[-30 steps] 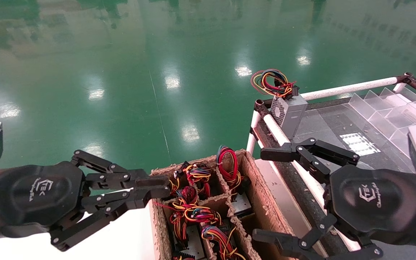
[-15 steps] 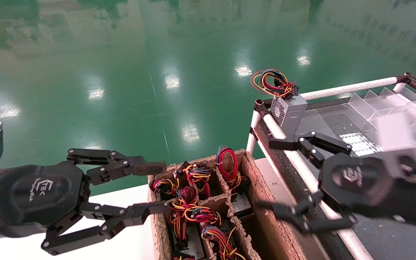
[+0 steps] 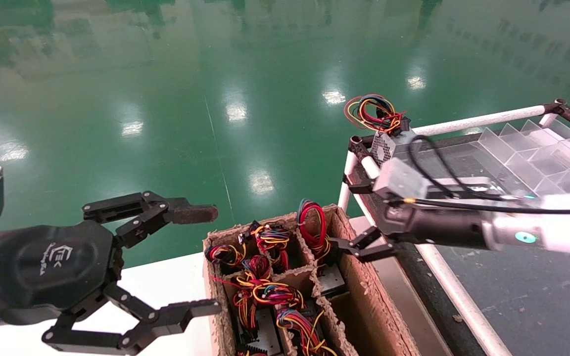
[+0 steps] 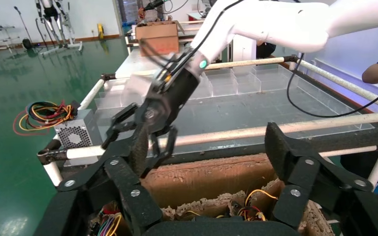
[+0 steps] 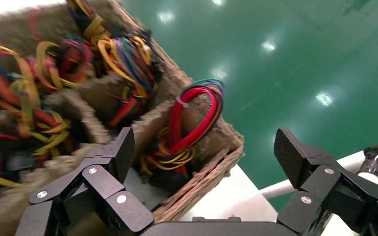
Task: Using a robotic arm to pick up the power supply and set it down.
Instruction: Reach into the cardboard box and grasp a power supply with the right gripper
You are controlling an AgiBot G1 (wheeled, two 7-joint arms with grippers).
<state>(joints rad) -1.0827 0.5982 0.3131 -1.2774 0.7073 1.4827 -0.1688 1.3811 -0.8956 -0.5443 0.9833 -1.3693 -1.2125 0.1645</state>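
The power supply (image 3: pixel 331 278) stands upright in the far right cell of the cardboard crate (image 3: pixel 364 301), its red wire loop (image 3: pixel 312 222) rising tall. The right tool (image 3: pixel 359 217) hovers just beside it, spread wide and empty, nearer than the left tool (image 3: pixel 206 262), likewise wide and empty.

Right arm reaching over the divided cardboard box

The robotic arm (image 3: pixel 463 230), white with a green-lit ring, stretches from the right edge across the railed cart (image 3: pixel 473 121); its right gripper (image 3: pixel 352 217) is spread wide at the box's far right corner, beside the power supply (image 3: pixel 332 277) and its tall red wire loop (image 3: pixel 312 225). The cardboard box (image 3: pixel 364 296) holds other units with many-coloured wire bunches. A second grey box (image 3: pixel 386 143) stands at the cart's far left corner. The left gripper (image 3: pixel 206 262) hangs open beside the box's left wall.
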